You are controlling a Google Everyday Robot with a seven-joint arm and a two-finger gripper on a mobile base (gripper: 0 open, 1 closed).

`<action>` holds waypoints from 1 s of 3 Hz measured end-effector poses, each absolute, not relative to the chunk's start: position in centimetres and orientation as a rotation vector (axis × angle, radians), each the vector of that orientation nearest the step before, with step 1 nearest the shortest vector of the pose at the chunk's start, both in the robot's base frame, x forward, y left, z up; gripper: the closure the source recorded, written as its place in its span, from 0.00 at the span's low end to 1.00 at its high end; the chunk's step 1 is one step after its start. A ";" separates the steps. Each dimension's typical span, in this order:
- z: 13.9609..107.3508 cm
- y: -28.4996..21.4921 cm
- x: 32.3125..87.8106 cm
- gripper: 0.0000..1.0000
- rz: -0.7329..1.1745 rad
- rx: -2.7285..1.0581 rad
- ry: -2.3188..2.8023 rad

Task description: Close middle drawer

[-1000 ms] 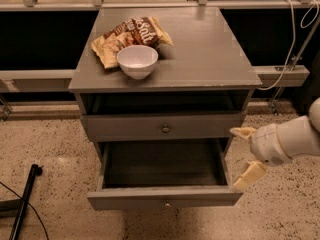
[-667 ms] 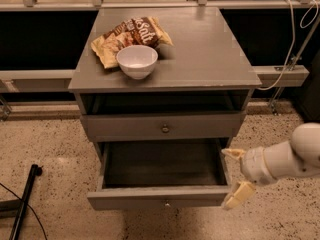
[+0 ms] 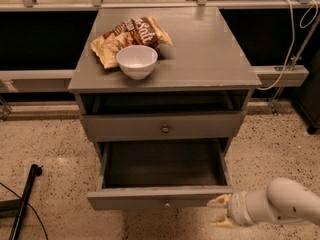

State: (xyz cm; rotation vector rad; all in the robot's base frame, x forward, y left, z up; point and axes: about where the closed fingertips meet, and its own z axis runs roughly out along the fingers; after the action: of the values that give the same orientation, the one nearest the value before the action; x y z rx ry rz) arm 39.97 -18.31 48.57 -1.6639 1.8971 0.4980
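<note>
The middle drawer [image 3: 160, 196] is pulled far out of the grey cabinet [image 3: 200, 59], and its inside looks empty. Its flat front panel carries a small round knob [image 3: 166, 202] at centre. The top drawer [image 3: 165, 128] above it is nearly in, with a dark gap over it. The lowest drawer is hidden beneath the open one. My gripper [image 3: 219, 211] is at the lower right, just off the right end of the middle drawer's front panel. Its two pale fingers are spread and hold nothing.
A white bowl [image 3: 136, 60] and a snack bag [image 3: 131, 34] lie on the cabinet top. A black pole [image 3: 24, 201] and a cable lie on the speckled floor at left. A white cable [image 3: 292, 39] hangs at right, along a rail.
My gripper has moved down and to the left, from beside the open drawer's right wall to the right end of its front panel. The drawer has not moved.
</note>
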 end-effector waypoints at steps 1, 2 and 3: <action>44.8 -17.3 39.1 0.73 0.437 -1.671 1.902; 39.9 -14.4 39.6 1.00 0.390 -1.620 1.963; 37.4 -12.7 42.2 1.00 0.334 -1.538 2.008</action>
State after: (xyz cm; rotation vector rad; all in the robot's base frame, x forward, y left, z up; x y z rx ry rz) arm 42.21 -12.65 37.42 -1.5379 2.0084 0.3341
